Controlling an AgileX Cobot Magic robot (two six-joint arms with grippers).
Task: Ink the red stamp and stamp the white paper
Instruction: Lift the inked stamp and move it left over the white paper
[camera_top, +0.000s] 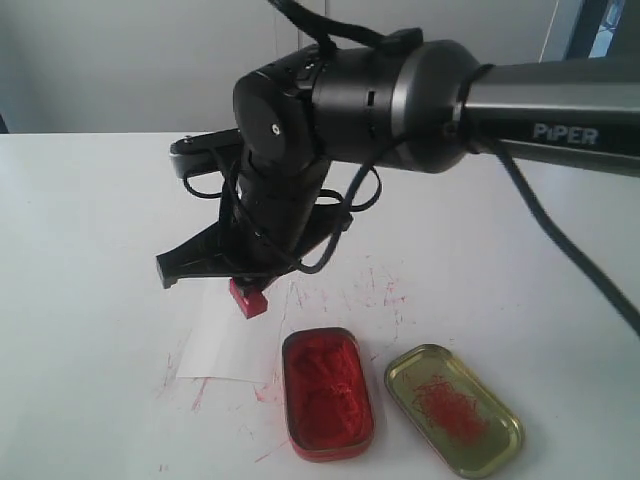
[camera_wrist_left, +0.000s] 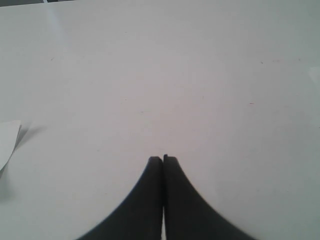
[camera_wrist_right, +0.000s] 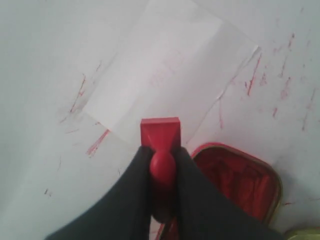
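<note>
Right gripper (camera_wrist_right: 162, 152) clamps red stamp (camera_wrist_right: 160, 131) by its knob above white paper (camera_wrist_right: 165, 80) edge; print may land partly off-sheet. Left gripper (camera_wrist_left: 163, 161) closed, empty.

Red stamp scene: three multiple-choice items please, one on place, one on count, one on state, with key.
1. Where is the red stamp? A) clamped in the right gripper by the white paper; B) lying loose, ungripped; C) out of sight.
2. How many oblong tin parts lie open? A) one; B) two; C) four.
3. The left gripper is: A) wide open; B) shut, empty; C) shut on a sheet.
Key: 1 A, fingers pinch its knob; 2 B, red ink tin and gold lid; 3 B, its fingers meet with nothing between.
</note>
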